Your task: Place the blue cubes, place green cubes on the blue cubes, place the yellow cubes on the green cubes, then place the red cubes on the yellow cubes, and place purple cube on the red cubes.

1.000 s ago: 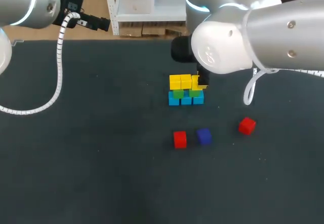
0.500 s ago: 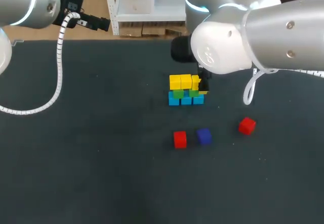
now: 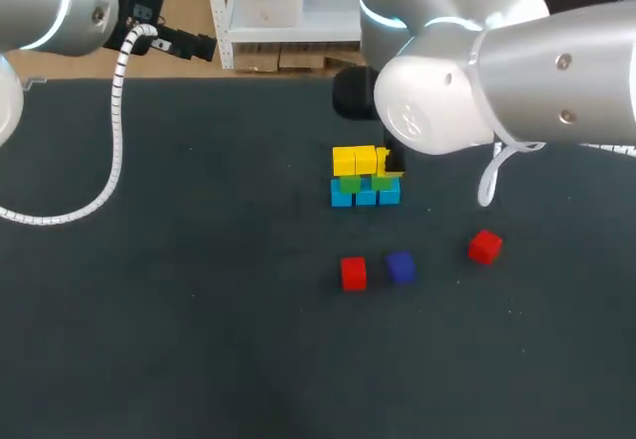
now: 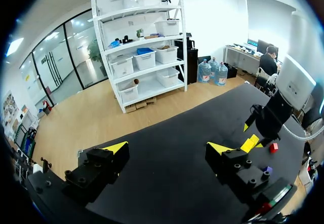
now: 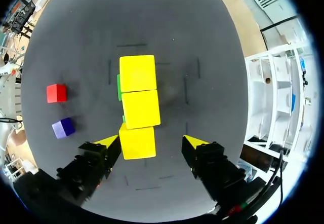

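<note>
Yellow cubes (image 5: 140,108) rowed atop green cubes (image 3: 348,185), blue cubes (image 3: 365,197); our right end effector (image 5: 151,141) spread empty over them; left end effector (image 4: 168,147) spread, empty.

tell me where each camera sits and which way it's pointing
Head view: above and behind the robot, looking down on the table; left arm and right arm come in from the sides.
Left wrist view: by the table's far edge, looking across it; its open left gripper shows.
Right wrist view: above the yellow cubes, looking straight down; its open right gripper shows.
Shared: all three show the yellow cubes.
</note>
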Motion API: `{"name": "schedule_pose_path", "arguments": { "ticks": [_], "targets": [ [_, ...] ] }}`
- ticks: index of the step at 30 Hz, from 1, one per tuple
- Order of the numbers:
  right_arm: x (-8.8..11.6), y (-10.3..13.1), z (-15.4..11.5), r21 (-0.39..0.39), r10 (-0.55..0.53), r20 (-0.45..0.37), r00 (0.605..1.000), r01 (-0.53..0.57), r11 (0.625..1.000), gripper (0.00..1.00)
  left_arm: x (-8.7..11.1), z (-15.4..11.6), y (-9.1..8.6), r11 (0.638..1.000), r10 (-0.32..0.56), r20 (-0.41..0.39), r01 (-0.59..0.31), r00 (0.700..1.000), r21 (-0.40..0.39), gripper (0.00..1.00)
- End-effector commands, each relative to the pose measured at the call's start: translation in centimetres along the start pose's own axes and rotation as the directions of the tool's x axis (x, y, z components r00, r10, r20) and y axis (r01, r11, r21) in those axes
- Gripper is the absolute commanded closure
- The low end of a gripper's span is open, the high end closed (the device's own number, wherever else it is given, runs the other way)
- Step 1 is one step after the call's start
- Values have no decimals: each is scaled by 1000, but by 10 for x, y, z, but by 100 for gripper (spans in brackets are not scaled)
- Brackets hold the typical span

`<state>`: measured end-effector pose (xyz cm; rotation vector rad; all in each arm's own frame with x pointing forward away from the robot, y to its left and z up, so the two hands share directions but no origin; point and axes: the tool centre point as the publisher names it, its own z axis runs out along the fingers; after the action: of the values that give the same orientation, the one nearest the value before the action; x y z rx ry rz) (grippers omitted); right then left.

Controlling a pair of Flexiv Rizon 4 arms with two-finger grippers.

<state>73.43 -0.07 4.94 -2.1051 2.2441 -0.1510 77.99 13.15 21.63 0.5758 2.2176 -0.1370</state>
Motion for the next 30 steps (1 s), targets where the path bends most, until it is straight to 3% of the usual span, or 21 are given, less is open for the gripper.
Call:
{"name": "schedule_pose_path", "arguments": {
  "ticks": [1,7,19,23,24,30],
  "targets": [
    [1,3,1,10,2,5,1000,-2,1000,30,1,0,0,1000,-1,3,1,1000,2,0],
    [0,1,0,19,6,6,1000,-6,1000,33,1,0,0,1000,-1,3,1,1000,2,0],
    [0,0,-1,26,9,11,1000,-10,1000,29,1,0,0,1000,-1,3,1,1000,2,0],
    [1,0,-2,27,9,11,1000,-9,1000,18,1,0,0,1000,-1,3,1,1000,2,0],
    [2,0,-3,28,9,11,1000,-10,1000,2,1,0,0,1000,-1,3,1,1000,2,0],
    [10,0,-20,7,21,68,997,-22,1000,0,1,0,0,1000,-1,3,1,1000,2,0]
  ]
}}
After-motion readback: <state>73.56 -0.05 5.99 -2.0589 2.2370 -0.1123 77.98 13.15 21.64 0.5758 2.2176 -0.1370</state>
